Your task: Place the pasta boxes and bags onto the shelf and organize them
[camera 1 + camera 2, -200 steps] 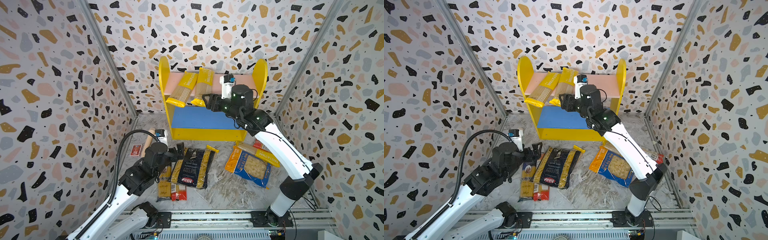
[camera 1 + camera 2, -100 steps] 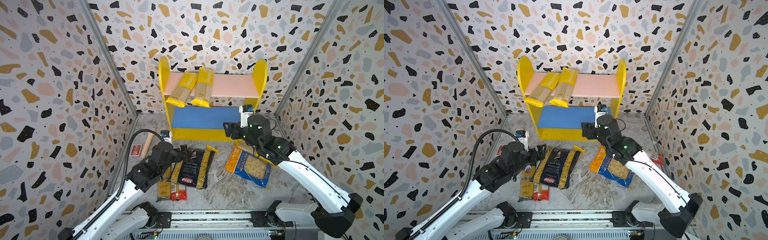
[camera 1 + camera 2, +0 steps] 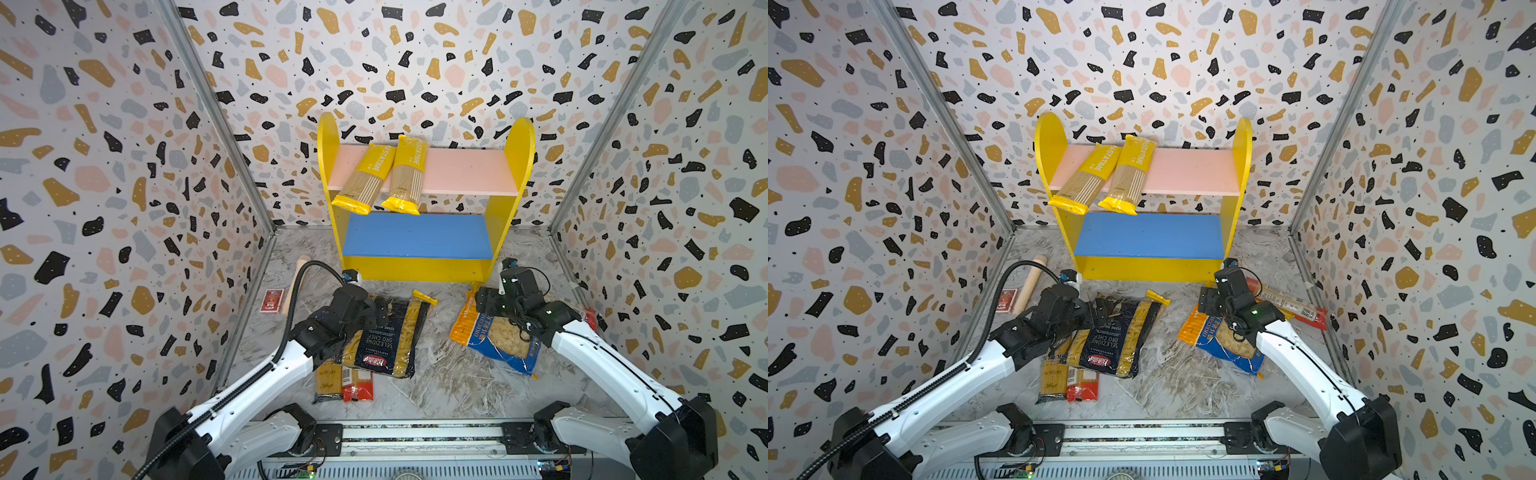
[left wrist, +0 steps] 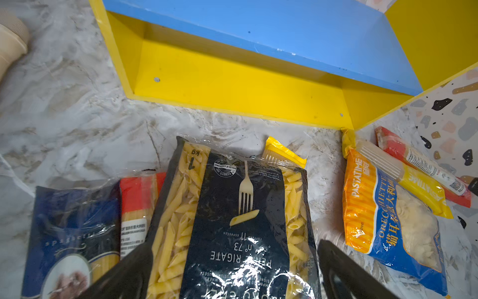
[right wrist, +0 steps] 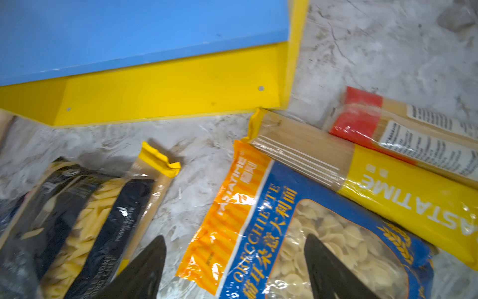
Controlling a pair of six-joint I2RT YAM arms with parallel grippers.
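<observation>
Left gripper (image 4: 232, 248) and right gripper (image 5: 235, 240) both spread over bags on the surface (image 3: 436, 374), before the shelf (image 3: 419, 266).
The penne bag (image 4: 232, 207) lies between the left fingers (image 4: 121, 274): likely heavy, slick and saggy, so pinch across its middle. The orecchiette bag (image 5: 258, 220) has its orange end beneath the right gripper: probably lighter and crinkly, best taken at that edge.

The left arm (image 3: 266, 374) reached forward and inward with its wrist pitched down. The left gripper (image 3: 379, 313) hung low over the surface, its fingers (image 4: 124, 271) spread wide apart. The right arm (image 3: 602, 365) stretched forward from the opposite side, forearm sloping down. The right gripper (image 3: 481, 301) pointed toward the middle, its fingers (image 5: 147, 266) also parted and closed on nothing.
</observation>
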